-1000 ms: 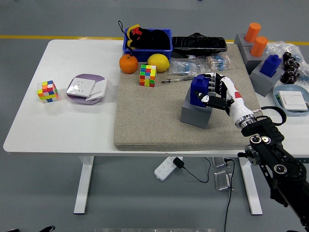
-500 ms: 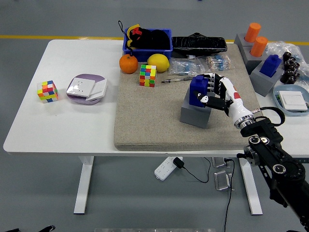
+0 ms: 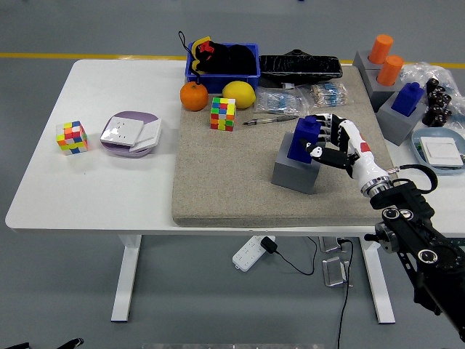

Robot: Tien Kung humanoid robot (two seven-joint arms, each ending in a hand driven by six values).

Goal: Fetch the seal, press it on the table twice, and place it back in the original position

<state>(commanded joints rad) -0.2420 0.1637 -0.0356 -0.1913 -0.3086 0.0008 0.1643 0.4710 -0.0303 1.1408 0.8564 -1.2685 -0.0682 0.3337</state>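
Note:
The blue seal point(image 3: 302, 138) sits at the top of a grey block point(image 3: 293, 172) on the right part of the tan mat point(image 3: 232, 182). It leans a little, with its base at the block's top. My right hand point(image 3: 318, 137) comes in from the lower right and is shut on the seal: fingers over its far right side, thumb against the near side. The hand hides the seal's right face. My left arm does not show.
A colour cube point(image 3: 222, 113), an orange point(image 3: 193, 96), a lemon point(image 3: 238, 94) and a pen point(image 3: 270, 121) lie behind the block. More grey blocks with orange seals point(image 3: 389, 69) and a blue seal point(image 3: 407, 96) stand at the right. Another cube point(image 3: 71, 137) and a purple-white box point(image 3: 130, 134) are at the left.
My right hand has shifted slightly to the right with the blue seal, and the seal now leans on the grey block instead of standing square.

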